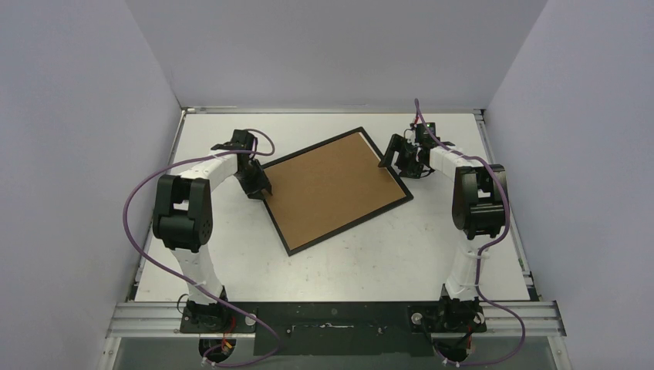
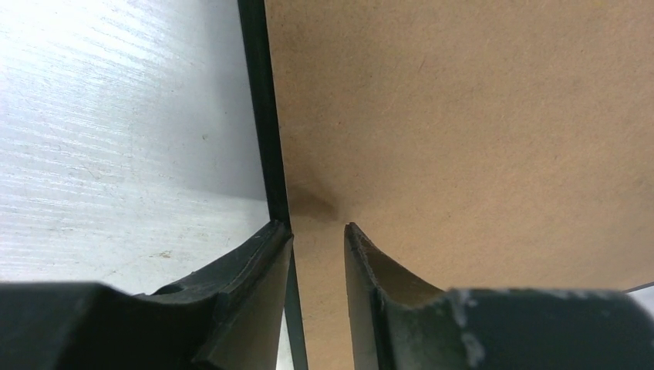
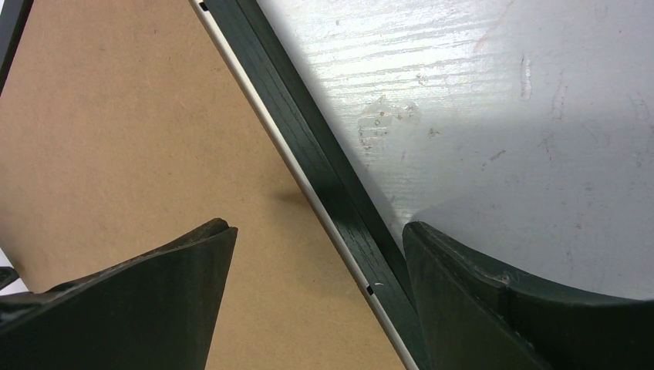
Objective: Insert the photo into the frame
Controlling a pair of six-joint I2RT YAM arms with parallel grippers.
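**Frame lies back up, photo not in sight**

You see the frame (image 1: 351, 227) lying flat, back side up, in the middle of the bench (image 1: 432, 247). The brown backing board (image 1: 332, 189) fills it. The photo shows in no view (perhaps it is under the board; I cannot tell). The left jaws stand a little apart at the left rail, one tip over the rail and one over the board, pinching nothing. The right jaws are spread wide and straddle the right rail. I judge the frame light, stiff and ready to slide on this smooth bench, so hold it by a rail. A print will probably bend and crease, so pinch it gently near a border.
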